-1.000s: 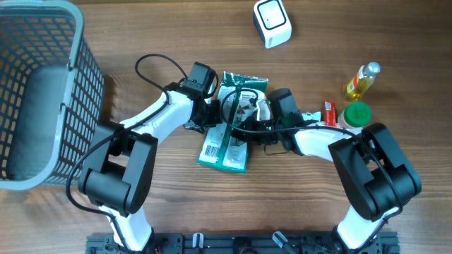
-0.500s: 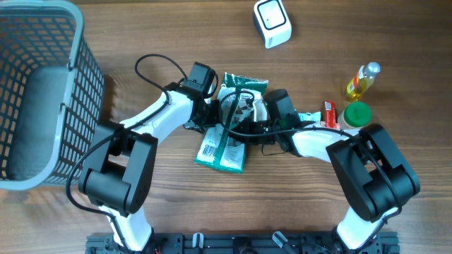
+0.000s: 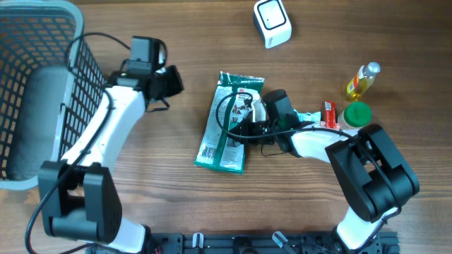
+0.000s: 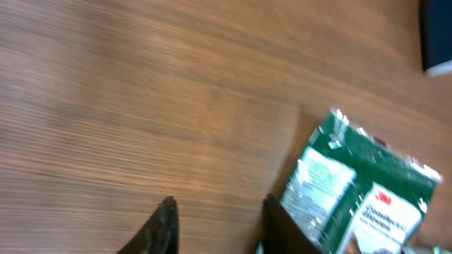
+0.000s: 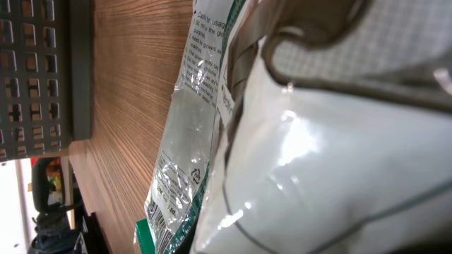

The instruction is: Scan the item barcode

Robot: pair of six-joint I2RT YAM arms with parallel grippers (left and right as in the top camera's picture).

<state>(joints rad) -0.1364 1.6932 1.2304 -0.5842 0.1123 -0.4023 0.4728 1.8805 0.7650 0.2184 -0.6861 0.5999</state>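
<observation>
While right fingers (image 3: 251, 116) pinch green packet (image 3: 226, 141) | left fingers (image 4: 168, 222) slightly parted, empty, well apart from packet

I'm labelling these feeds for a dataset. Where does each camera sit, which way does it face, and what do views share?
Overhead: above the table, facing straight down; shows left gripper, right gripper, green packet, basket.
Left wrist: on the left arm, facing down at bare wood and the green packet's end; its own fingers show.
Right wrist: on the right arm, close against the green packet, basket beyond; own fingers not clearly seen.
Shared: all three see the green packet.
</observation>
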